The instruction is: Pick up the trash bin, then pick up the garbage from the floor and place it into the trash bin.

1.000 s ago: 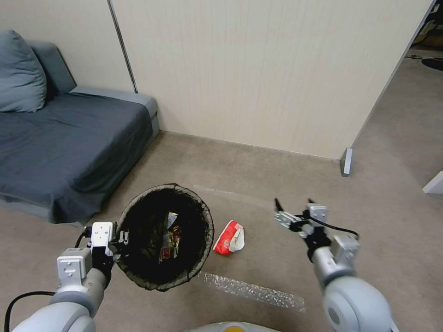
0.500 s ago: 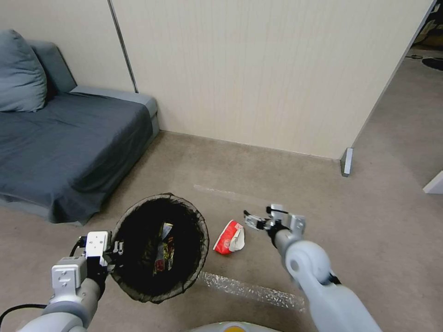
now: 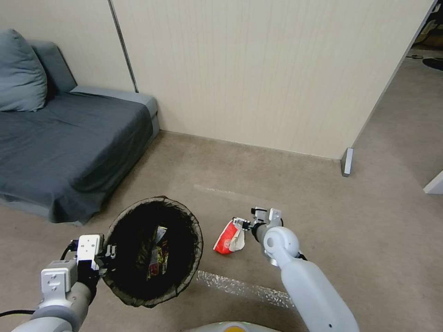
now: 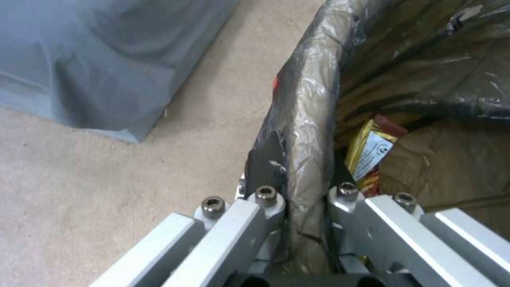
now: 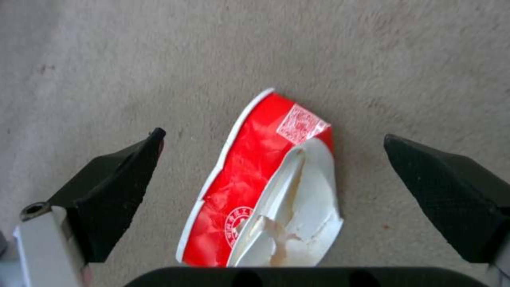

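since a sec ago the right gripper [image 3: 241, 224] has swung in from well off to the right and dropped low, now right over the crushed red-and-white carton [image 3: 229, 237] on the carpet [image 3: 369, 240]; the trash bin [image 3: 152, 251] w/ the left arm has drifted a bit down and left in the head view. left gripper [image 4: 297, 199] is clamped on the bin's bagged rim, one finger outside, one inside, holding the bin just left of the carton w/ wrappers [image 3: 157, 253] already in it. right wrist view shows the black fingertips [image 5: 119, 175] spread wide, carton [image 5: 265, 187] centred between them, not touching either. to do the grab well imo: go straight down till the tips nearly meet the carpet, keep the carton centred, close across its narrow width so the flattened body buckles up into the pads rather than sliding out. torn white flap looks floppy, so bite the red body, not the flap. keep the bin steady and near so the carry is short.
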You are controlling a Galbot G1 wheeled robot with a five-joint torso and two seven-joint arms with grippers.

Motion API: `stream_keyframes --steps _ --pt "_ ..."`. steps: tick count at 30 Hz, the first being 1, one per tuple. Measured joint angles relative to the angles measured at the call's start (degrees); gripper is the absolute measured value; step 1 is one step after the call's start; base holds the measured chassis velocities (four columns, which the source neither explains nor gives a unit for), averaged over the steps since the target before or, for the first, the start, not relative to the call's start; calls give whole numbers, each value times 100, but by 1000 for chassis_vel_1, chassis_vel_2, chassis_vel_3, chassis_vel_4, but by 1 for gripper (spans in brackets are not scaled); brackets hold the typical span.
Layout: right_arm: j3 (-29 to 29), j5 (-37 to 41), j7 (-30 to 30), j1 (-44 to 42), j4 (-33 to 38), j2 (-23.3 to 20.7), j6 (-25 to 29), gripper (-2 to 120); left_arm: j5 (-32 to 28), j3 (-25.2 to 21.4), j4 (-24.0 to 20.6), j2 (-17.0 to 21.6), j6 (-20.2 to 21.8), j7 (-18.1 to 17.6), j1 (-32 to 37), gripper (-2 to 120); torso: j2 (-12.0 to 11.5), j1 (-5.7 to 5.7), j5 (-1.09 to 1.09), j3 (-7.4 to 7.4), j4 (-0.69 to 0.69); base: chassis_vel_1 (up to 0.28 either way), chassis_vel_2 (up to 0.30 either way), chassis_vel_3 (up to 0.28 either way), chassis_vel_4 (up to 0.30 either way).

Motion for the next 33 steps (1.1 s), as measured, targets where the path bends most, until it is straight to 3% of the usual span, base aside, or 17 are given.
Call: stream_keyframes --steps 18,21,22,28,33 --pt "-14 -266 -113 178 -1032 435 175 100 15 10 0 61 -3 46 -31 2 0 0 0 0 0 0 0 0 0" --pt "4 -315 -112 205 -1187 492 226 94 15 12 0 75 -6 48 -41 2 0 0 0 0 0 0 0 0 0" --pt "19 -359 -112 217 -1284 535 263 87 15 14 0 84 -9 49 -46 2 0 0 0 0 0 0 0 0 0" --pt "61 -444 -136 217 -1414 605 305 70 11 18 0 135 -15 51 -67 2 0 0 -1 -1 -1 0 0 0 0" --pt "84 -573 -199 193 -1444 624 343 49 9 45 0 155 -18 54 -85 2 1 0 -4 0 -4 0 0 0 0"
